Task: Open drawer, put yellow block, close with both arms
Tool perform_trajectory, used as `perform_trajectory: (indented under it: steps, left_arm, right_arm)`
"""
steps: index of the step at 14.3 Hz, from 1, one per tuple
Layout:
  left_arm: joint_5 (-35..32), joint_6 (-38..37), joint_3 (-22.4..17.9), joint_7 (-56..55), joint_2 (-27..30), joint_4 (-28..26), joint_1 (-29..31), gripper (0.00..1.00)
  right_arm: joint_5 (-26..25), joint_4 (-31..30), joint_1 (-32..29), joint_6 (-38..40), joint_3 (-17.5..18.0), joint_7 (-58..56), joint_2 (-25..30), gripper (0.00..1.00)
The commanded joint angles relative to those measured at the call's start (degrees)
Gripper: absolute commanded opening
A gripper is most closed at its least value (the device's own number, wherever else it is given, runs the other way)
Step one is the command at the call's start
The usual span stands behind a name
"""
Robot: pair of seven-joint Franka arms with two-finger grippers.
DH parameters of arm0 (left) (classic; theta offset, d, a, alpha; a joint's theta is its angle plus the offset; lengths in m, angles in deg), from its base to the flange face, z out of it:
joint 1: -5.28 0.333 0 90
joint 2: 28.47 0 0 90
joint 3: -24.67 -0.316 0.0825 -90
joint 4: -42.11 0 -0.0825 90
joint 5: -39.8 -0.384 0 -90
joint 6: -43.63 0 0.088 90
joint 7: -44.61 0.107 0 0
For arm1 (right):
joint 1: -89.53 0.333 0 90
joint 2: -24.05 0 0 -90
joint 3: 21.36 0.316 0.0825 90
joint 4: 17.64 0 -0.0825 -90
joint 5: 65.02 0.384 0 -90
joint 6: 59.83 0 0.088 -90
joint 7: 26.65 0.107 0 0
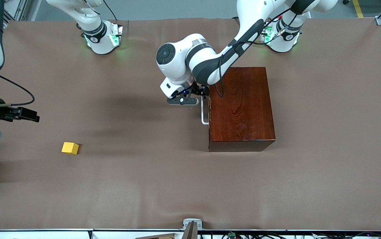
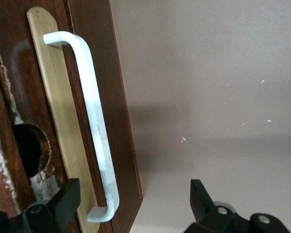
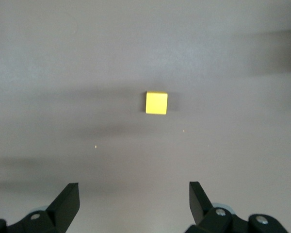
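The dark reddish-brown wooden box [image 1: 241, 109] stands on the table with its drawer [image 2: 117, 121] pushed in. The white bar handle [image 1: 204, 115] faces the right arm's end of the table. My left gripper [image 1: 204, 93] is at the handle [image 2: 94, 121], open, its fingers [image 2: 65, 204] on either side of one end of the bar and not touching it. The yellow block [image 1: 70, 148] lies on the table near the right arm's end. My right gripper [image 1: 28, 115] hangs open and empty over the table beside the block [image 3: 156, 103], well short of it.
The brown table cover [image 1: 163, 179] stretches between the block and the box. Both arms' green-lit bases [image 1: 104, 38] stand along the table edge farthest from the front camera. A metal bracket [image 1: 192, 224] sits at the table's nearest edge.
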Motion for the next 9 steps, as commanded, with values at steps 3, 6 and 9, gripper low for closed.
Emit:
perform_trajectory:
  steps: [3, 6, 9]
  left_arm:
    - [-1.46, 0.39, -1.03, -0.48, -1.98, 1.79, -1.31, 1.00]
    - [-1.45, 2.14, -1.47, -0.65, -2.42, 1.79, -1.31, 1.00]
    - [-1.37, 3.03, -1.47, -1.62, -2.86, 1.79, -1.31, 1.00]
  right_arm:
    - [2.10, 1.26, -0.70, -2.80, 0.55, 0.69, -3.81, 1.00]
    - [3.96, 1.26, -0.44, -4.73, 0.46, 0.69, -5.48, 1.00]
    - [4.40, 1.44, -0.96, -5.18, 0.55, 0.60, -5.74, 1.00]
